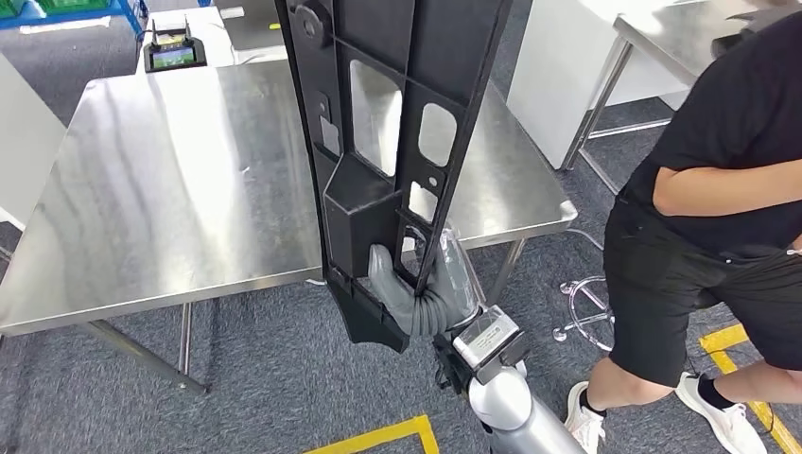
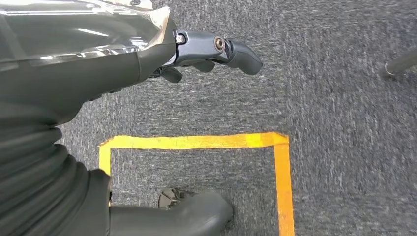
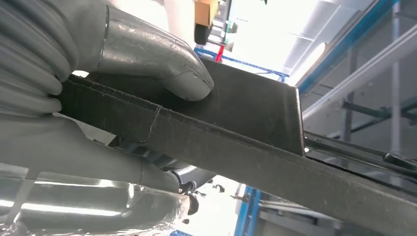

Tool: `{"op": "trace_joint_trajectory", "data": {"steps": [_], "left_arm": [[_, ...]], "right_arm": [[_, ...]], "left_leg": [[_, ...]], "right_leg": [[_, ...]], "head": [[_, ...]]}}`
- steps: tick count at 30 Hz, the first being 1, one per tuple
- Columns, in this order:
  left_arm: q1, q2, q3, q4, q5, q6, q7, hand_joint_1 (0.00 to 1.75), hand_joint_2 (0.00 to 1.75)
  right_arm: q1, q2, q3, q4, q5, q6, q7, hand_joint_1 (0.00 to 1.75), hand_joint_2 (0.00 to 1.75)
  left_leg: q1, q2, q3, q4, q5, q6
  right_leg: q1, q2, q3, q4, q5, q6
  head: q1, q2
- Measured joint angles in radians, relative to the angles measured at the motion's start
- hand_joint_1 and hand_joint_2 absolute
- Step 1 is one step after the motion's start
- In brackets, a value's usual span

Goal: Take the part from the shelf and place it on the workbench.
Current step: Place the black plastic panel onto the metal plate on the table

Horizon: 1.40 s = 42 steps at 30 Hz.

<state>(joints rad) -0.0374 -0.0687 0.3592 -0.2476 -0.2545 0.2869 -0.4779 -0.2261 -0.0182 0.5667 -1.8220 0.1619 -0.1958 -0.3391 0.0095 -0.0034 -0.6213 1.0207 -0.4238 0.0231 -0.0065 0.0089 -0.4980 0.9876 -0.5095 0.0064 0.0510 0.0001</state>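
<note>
One long black ribbed plastic part (image 1: 378, 142), cut with rounded windows, gripped upright in right hand (image 1: 407, 288) above brushed-steel desk (image 1: 170, 180); left hand (image 2: 206, 54) hangs spread, holding nothing.

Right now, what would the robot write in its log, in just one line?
right hand: holds black part upright | part: above workbench, not set down | left hand: holds nothing, over floor | person: beside bench

Bright overhead glare, perhaps slight blur
</note>
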Motion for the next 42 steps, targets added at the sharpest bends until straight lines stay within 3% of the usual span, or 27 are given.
{"op": "trace_joint_trajectory", "data": {"steps": [3,4,5,7,9,10,12,13,15,16,18,19,20,22,24,25,26,28,30,34,36,38,39,40,41,42], "left_arm": [[0.002,-0.001,0.0,0.0,-0.001,0.0,0.0,0.0,1.75],[0.002,-0.001,0.0,0.0,-0.001,0.0,0.0,0.0,1.75],[0.002,-0.001,0.0,0.0,-0.001,0.0,0.0,0.0,1.75],[0.001,0.0,0.001,0.0,0.0,0.0,0.001,0.0,1.75],[0.002,-0.002,0.002,0.0,0.0,0.002,0.002,0.0,1.75],[0.002,-0.003,0.003,0.0,0.0,0.002,0.003,0.0,1.75],[0.003,-0.005,0.004,0.0,0.0,0.003,0.001,0.0,1.75],[0.003,-0.005,0.005,0.001,0.0,0.003,-0.001,0.0,1.75],[0.003,-0.006,0.007,0.002,0.0,0.002,-0.005,0.0,1.75],[0.003,-0.006,0.007,0.002,0.001,0.0,-0.008,0.0,1.75],[0.003,-0.006,0.008,0.002,0.001,-0.001,-0.011,0.0,1.75],[0.003,-0.006,0.008,0.002,0.001,-0.002,-0.012,0.0,1.75],[0.002,-0.006,0.008,0.002,0.001,-0.002,-0.012,0.0,1.75],[0.003,-0.007,0.008,0.002,0.001,-0.003,-0.013,0.0,1.75],[0.005,-0.007,0.008,0.002,0.001,-0.004,-0.014,0.0,1.75],[0.006,-0.007,0.008,0.002,0.001,-0.004,-0.014,0.0,1.75],[0.006,-0.006,0.008,0.002,0.001,-0.005,-0.016,0.0,1.75],[0.006,-0.005,0.008,0.003,0.001,-0.006,-0.018,0.0,1.75],[0.006,-0.005,0.008,0.006,0.0,-0.008,-0.02,0.0,1.75],[0.004,-0.007,0.008,0.008,-0.005,-0.008,-0.023,0.0,1.75],[0.003,-0.008,0.008,0.008,-0.005,-0.007,-0.024,0.0,1.75],[0.003,-0.009,0.009,0.008,-0.005,-0.005,-0.025,0.0,1.75],[0.004,-0.009,0.009,0.008,-0.005,-0.004,-0.025,0.0,1.75],[0.004,-0.01,0.009,0.009,-0.005,-0.004,-0.025,0.0,1.75],[0.004,-0.012,0.009,0.009,-0.005,-0.004,-0.025,0.0,1.75],[0.005,-0.013,0.009,0.009,-0.005,-0.004,-0.025,0.0,1.75]], "right_arm": [[-0.001,-0.002,0.0,0.001,0.0,0.001,0.0,1.75,1.75],[-0.003,-0.002,0.0,0.002,-0.001,0.001,-0.001,1.75,1.75],[-0.004,-0.003,0.0,0.003,-0.001,0.001,-0.001,1.75,1.75],[-0.005,-0.006,0.0,0.006,-0.004,0.001,-0.003,1.75,1.75],[-0.002,-0.01,0.0,0.012,-0.005,0.001,-0.003,1.75,1.75],[-0.001,-0.011,0.001,0.014,-0.007,0.002,-0.004,1.75,1.75],[-0.001,-0.014,0.003,0.017,-0.01,0.002,-0.006,1.75,1.75],[-0.002,-0.015,0.004,0.019,-0.013,0.002,-0.008,1.75,1.75],[-0.003,-0.017,0.008,0.023,-0.017,0.001,-0.011,1.75,1.75],[-0.004,-0.017,0.009,0.024,-0.018,0.001,-0.012,1.75,1.75],[-0.005,-0.017,0.01,0.023,-0.019,0.001,-0.013,1.75,1.75],[-0.006,-0.017,0.01,0.023,-0.019,0.001,-0.013,1.75,1.75],[-0.008,-0.016,0.01,0.023,-0.02,0.0,-0.014,1.75,1.75],[-0.01,-0.016,0.01,0.023,-0.02,0.0,-0.014,1.75,1.75],[-0.009,-0.017,0.01,0.024,-0.02,0.0,-0.014,1.75,1.75],[-0.009,-0.017,0.011,0.025,-0.021,0.0,-0.014,1.75,1.75],[-0.009,-0.017,0.011,0.025,-0.022,0.0,-0.014,1.75,1.75],[-0.009,-0.017,0.011,0.026,-0.023,0.0,-0.014,1.75,1.75],[-0.009,-0.017,0.011,0.028,-0.024,-0.001,-0.015,1.75,1.75],[-0.008,-0.02,0.013,0.028,-0.02,-0.007,-0.017,1.75,1.75],[-0.011,-0.024,0.013,0.027,-0.015,-0.01,-0.018,1.75,1.75],[-0.011,-0.028,0.014,0.027,-0.01,-0.012,-0.018,1.75,1.75],[-0.01,-0.031,0.014,0.027,-0.008,-0.012,-0.018,1.75,1.75],[-0.01,-0.033,0.014,0.027,-0.008,-0.012,-0.018,1.75,1.75],[-0.009,-0.035,0.014,0.027,-0.008,-0.012,-0.018,1.75,1.75],[-0.009,-0.036,0.014,0.027,-0.008,-0.012,-0.018,1.75,1.75]], "left_leg": [[-0.001,-0.002,0.023,-0.017,-0.011,0.026],[0.001,-0.002,0.036,-0.022,-0.013,0.033],[0.002,-0.003,0.047,-0.025,-0.016,0.039],[0.0,-0.004,0.059,-0.026,-0.028,0.045],[0.0,-0.006,0.073,-0.026,-0.043,0.044],[0.0,-0.008,0.085,-0.026,-0.052,0.042],[0.0,-0.011,0.109,-0.026,-0.074,0.036],[-0.001,-0.012,0.121,-0.025,-0.085,0.031],[-0.003,-0.012,0.131,-0.024,-0.1,0.017],[-0.004,-0.011,0.137,-0.022,-0.103,0.011],[-0.002,-0.006,0.137,-0.004,-0.103,0.001],[-0.001,-0.005,0.121,0.029,-0.103,-0.002],[0.001,-0.003,0.092,0.079,-0.109,-0.006],[0.004,-0.002,0.006,0.2,-0.148,-0.016],[0.007,-0.001,-0.062,0.254,-0.191,-0.024],[0.008,-0.001,-0.076,0.237,-0.184,-0.025],[0.01,0.0,-0.074,0.194,-0.153,-0.024],[0.01,0.001,-0.05,0.073,-0.047,-0.018],[0.004,0.001,-0.031,0.007,0.011,-0.006],[-0.001,-0.001,0.003,-0.017,0.006,0.026],[0.001,-0.003,0.022,-0.023,0.0,0.036],[0.001,-0.004,0.033,-0.023,-0.014,0.042],[0.001,-0.005,0.041,-0.023,-0.022,0.042],[0.001,-0.007,0.052,-0.023,-0.031,0.042],[0.001,-0.009,0.065,-0.023,-0.041,0.04],[0.001,-0.011,0.077,-0.024,-0.051,0.039]], "right_leg": [[0.004,-0.001,0.013,0.016,-0.007,0.016],[0.004,-0.001,-0.001,0.047,-0.018,0.017],[0.002,-0.001,-0.03,0.097,-0.034,0.017],[-0.002,-0.001,-0.118,0.23,-0.073,0.018],[-0.004,-0.001,-0.184,0.29,-0.09,0.026],[-0.005,-0.002,-0.189,0.265,-0.073,0.034],[-0.007,-0.005,-0.158,0.131,0.016,0.052],[-0.006,-0.009,-0.142,0.068,0.055,0.051],[0.0,-0.015,-0.125,0.013,0.091,0.031],[0.002,-0.015,-0.122,0.011,0.086,0.017],[-0.005,-0.012,-0.1,0.002,0.088,0.001],[-0.009,-0.011,-0.087,-0.002,0.084,-0.006],[-0.012,-0.011,-0.075,-0.006,0.079,-0.014],[-0.012,-0.01,-0.058,-0.008,0.064,-0.025],[-0.011,-0.006,-0.04,-0.008,0.046,-0.026],[-0.011,-0.004,-0.027,-0.008,0.036,-0.024],[-0.011,-0.002,-0.012,-0.008,0.025,-0.021],[-0.01,-0.001,0.015,-0.008,0.001,-0.014],[-0.006,0.002,0.025,-0.011,-0.017,-0.001],[0.0,0.002,0.04,0.014,-0.027,0.026],[-0.003,0.001,-0.017,0.109,-0.049,0.026],[-0.004,0.001,-0.116,0.245,-0.096,0.021],[-0.003,0.001,-0.158,0.287,-0.119,0.019],[-0.003,0.001,-0.184,0.296,-0.129,0.022],[-0.003,0.001,-0.191,0.268,-0.117,0.027],[-0.003,-0.001,-0.184,0.208,-0.077,0.037]], "head": [[0.0,0.0],[0.001,0.0],[0.002,0.0],[0.003,0.0],[0.003,0.0],[0.003,0.0],[0.004,0.0],[0.003,0.0],[0.003,0.0],[0.003,0.0],[0.004,0.0],[0.002,0.0],[0.001,0.0],[0.0,0.0],[0.0,0.0],[0.0,0.0],[0.0,0.0],[0.0,0.0],[-0.001,0.0],[0.0,0.0],[0.002,0.0],[0.004,0.0],[0.004,0.0],[0.004,0.0],[0.005,0.0],[0.005,0.0]]}}
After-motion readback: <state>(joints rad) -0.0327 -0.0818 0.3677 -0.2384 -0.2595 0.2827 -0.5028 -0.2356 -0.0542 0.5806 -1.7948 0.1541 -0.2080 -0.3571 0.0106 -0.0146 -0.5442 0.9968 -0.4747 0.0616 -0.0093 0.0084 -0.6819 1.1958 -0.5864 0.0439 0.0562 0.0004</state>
